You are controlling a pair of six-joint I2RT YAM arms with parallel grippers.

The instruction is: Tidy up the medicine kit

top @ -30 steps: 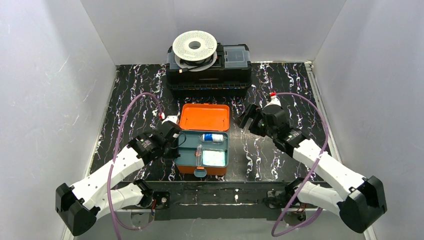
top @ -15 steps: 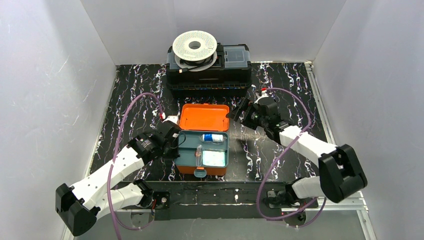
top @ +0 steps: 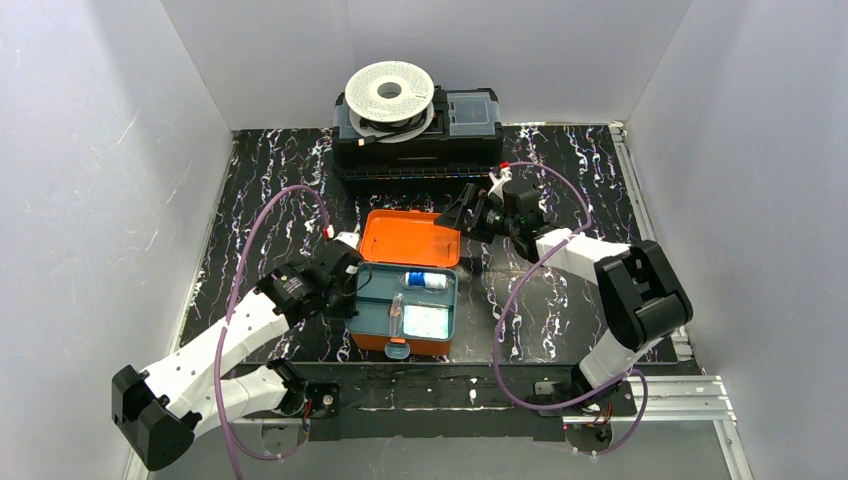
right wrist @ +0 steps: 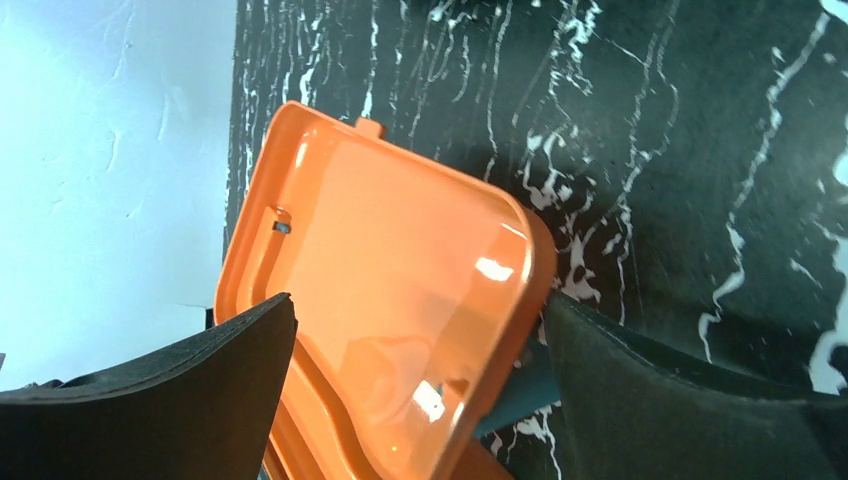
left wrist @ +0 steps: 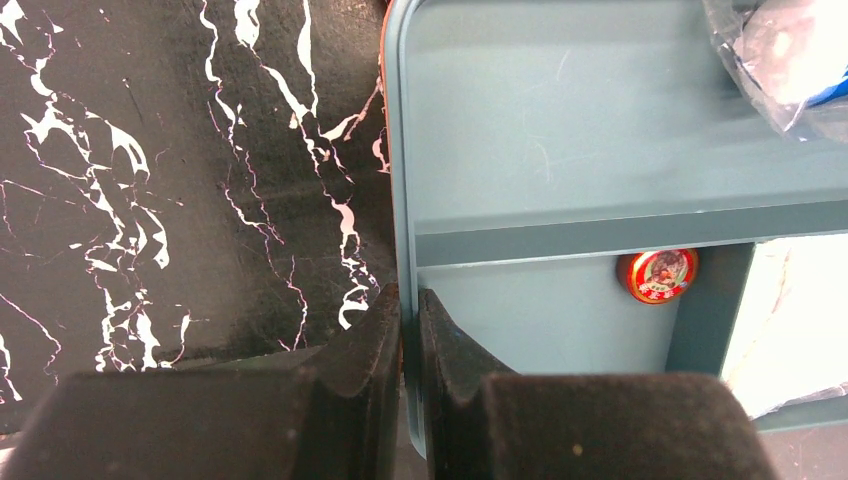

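Right gripper (top: 468,212) has advanced to the raised orange lid (right wrist: 390,270); its jaws are spread wide, with the lid's corner between them. Left gripper (left wrist: 408,318) is pinching the left rim of the medicine kit (top: 455,300), which lies open just ahead of it.

Your small orange medicine kit (top: 378,283), open near the middle of the black table (top: 270,190), lid (top: 410,237) tipped up at the far side, blue-grey tray (left wrist: 560,150) inside split into parts, a blue-white roll (top: 426,278) and a little red tin (left wrist: 657,275) in it
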